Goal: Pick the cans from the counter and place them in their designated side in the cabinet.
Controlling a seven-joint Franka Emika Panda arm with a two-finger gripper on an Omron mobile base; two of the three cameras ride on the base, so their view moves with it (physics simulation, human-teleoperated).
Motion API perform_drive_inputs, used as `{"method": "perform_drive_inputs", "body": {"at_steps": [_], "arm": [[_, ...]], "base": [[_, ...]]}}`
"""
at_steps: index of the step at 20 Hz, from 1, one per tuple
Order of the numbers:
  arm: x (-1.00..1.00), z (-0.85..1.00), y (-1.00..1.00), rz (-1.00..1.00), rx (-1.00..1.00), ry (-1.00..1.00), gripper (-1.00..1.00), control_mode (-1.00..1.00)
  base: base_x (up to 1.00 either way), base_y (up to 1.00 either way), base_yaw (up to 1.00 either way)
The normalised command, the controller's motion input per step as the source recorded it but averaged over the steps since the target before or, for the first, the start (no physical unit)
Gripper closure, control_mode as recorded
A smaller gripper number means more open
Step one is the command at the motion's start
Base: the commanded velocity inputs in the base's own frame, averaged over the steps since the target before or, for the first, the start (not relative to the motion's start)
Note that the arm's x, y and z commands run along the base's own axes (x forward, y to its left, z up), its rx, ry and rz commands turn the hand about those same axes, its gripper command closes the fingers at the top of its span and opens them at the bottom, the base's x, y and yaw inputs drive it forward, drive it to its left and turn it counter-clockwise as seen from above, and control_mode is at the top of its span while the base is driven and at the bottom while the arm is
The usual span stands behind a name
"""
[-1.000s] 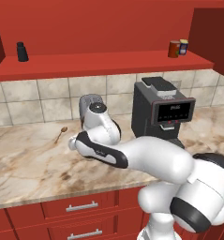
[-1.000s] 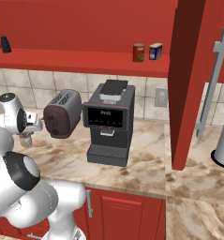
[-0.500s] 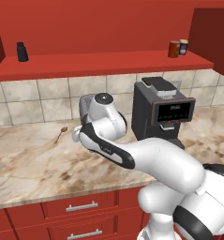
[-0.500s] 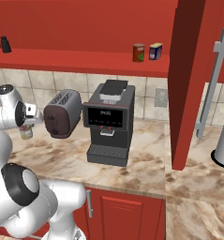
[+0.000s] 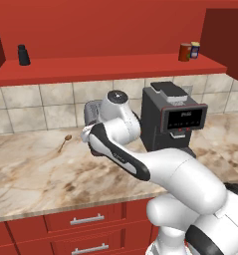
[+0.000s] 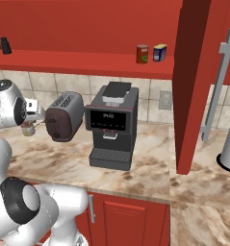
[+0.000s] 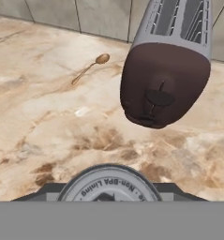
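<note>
Lift underway: the hand (image 6: pixel 29 122), clenched on the silvery can (image 6: pixel 27 130), has risen with the arm, so the can hangs just off the surface (image 6: pixel 145 161) beside the toaster (image 6: pixel 63 116), seemingly ready to travel to the shelf (image 6: pixel 87 63) where the red can (image 6: pixel 142 54) stands.

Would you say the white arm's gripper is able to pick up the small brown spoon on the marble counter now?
Probably not yet: the gripper is shut on the silvery tin can, though nothing covers the small brown spoon.
</note>
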Motion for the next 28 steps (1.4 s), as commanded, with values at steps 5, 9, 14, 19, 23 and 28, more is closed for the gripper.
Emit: {"method": "perform_drive_inputs", "body": {"at_steps": [5, 9, 14, 19, 23, 28], "arm": [[-0.03, 0.34, -0.19, 0.00, 0.00, -0.07, 1.00, -1.00], [-0.03, 0.32, -0.22, 0.00, 0.00, -0.07, 1.00, -1.00], [-0.02, 0.31, -0.22, 0.00, 0.00, -0.07, 1.00, -1.00], [-0.01, 0.30, -0.21, 0.00, 0.00, -0.07, 1.00, -1.00], [0.00, 0.27, -0.22, 0.00, 0.00, -0.08, 1.00, -1.00], [-0.01, 0.30, -0.24, 0.00, 0.00, -0.08, 1.00, -1.00]], "base": [[0.00, 0.00, 0.00], [0.00, 0.00, 0.00], [0.00, 0.00, 0.00], [0.00, 0.00, 0.00], [0.00, 0.00, 0.00], [0.00, 0.00, 0.00]]}}
